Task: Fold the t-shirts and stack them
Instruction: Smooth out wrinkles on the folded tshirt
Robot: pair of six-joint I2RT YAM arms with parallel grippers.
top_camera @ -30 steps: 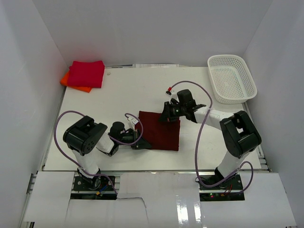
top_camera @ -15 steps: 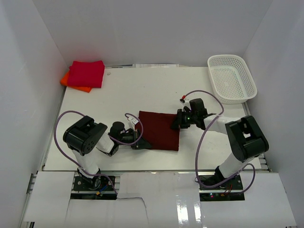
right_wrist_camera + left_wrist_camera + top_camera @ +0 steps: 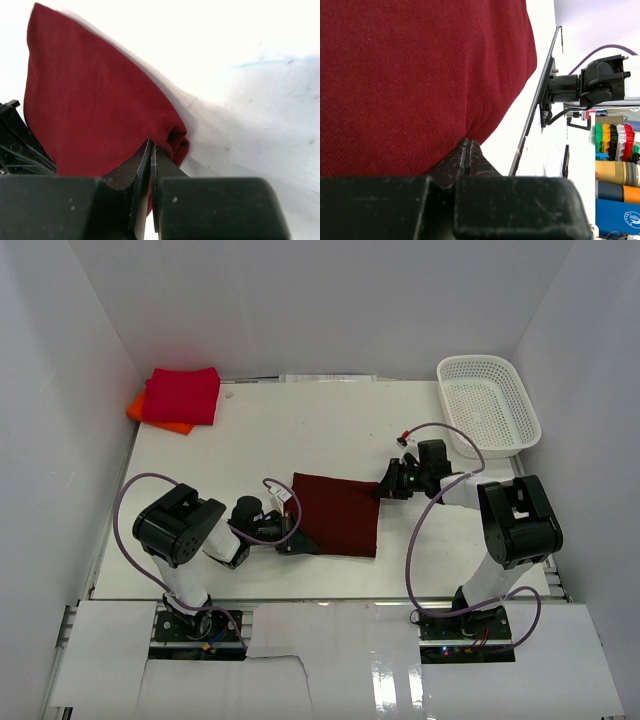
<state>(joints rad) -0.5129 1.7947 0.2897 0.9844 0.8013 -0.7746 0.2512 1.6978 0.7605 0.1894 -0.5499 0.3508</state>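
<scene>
Top view: the dark maroon t-shirt (image 3: pixel 335 512) lies folded into a rough rectangle mid-tabletop (image 3: pixel 300 435), between your two arms. The left tool (image 3: pixel 300 540) sits low at its near-left edge. The right tool (image 3: pixel 385 487) is at its far-right corner. The crimson-red t-shirt (image 3: pixel 182 395) lies folded on top of the orange t-shirt (image 3: pixel 136 406) in the far-left corner, well apart from the maroon one. The white mesh basket (image 3: pixel 530 422) is in the far-right corner.

Left wrist: the left tool (image 3: pixel 466 145) is closed, fingers tight together, pinching the maroon t-shirt (image 3: pixel 420 75) at its edge. The cloth puckers right at the tips and fills most of the view.

Right wrist: the right tool (image 3: pixel 151 147) is closed too, with the maroon t-shirt (image 3: pixel 90 110) corner bunched and caught at its tips. The cloth spreads away to the left; bare tabletop to the right, blurred.
</scene>
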